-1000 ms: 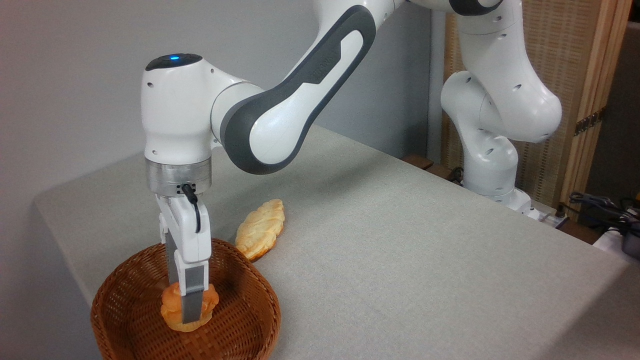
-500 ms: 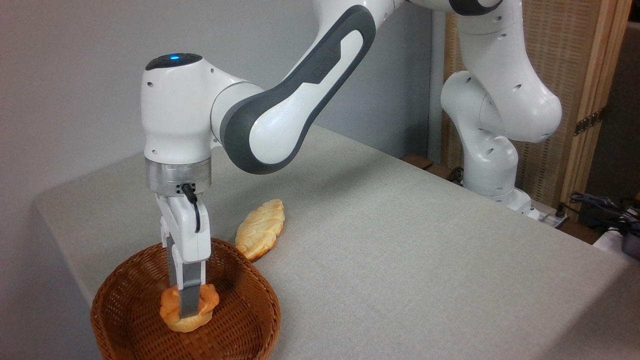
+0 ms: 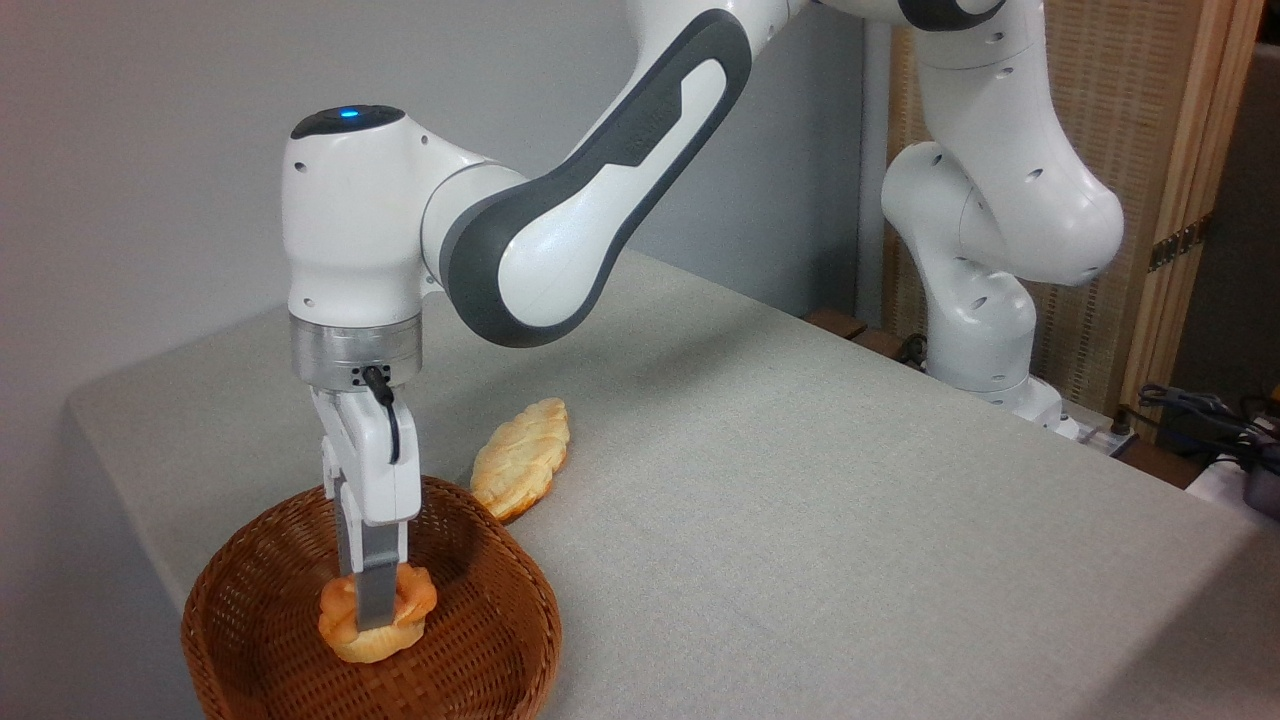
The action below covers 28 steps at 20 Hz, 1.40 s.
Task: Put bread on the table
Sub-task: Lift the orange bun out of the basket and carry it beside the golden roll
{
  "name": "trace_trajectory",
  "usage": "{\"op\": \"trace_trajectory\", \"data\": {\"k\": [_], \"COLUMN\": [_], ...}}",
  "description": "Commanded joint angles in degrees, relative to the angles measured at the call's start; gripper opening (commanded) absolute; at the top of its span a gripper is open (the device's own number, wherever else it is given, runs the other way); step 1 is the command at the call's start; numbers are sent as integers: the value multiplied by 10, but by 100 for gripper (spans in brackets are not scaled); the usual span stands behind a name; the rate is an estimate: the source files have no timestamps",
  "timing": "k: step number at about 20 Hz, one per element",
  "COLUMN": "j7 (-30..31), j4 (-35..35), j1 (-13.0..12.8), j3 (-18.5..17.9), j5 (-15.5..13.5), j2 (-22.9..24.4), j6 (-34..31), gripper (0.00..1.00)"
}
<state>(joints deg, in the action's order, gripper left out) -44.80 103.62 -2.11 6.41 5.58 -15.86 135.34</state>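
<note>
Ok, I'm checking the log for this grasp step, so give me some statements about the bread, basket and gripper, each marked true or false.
1. The gripper is shut on the round knotted roll. True.
2. The roll lies on the grey tablecloth. False: it is inside the wicker basket, held between the fingers.
3. The leaf-shaped braided loaf lies on the table just behind the basket. True.
4. The basket stands at the far right end of the table. False: it stands at the near left corner.
5. The gripper points straight down into the basket. True.
</note>
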Motion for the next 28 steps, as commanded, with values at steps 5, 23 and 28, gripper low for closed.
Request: {"op": "trace_trajectory", "data": {"k": [5, 23, 28], "j7": [-1, -35, -90], "j4": [-1, 89, 175], "j1": [1, 3, -11], "j3": [-1, -22, -25], "j5": [6, -2, 7], "j2": [11, 241, 282], "j6": [12, -234, -236], "gripper": [17, 31, 44]}}
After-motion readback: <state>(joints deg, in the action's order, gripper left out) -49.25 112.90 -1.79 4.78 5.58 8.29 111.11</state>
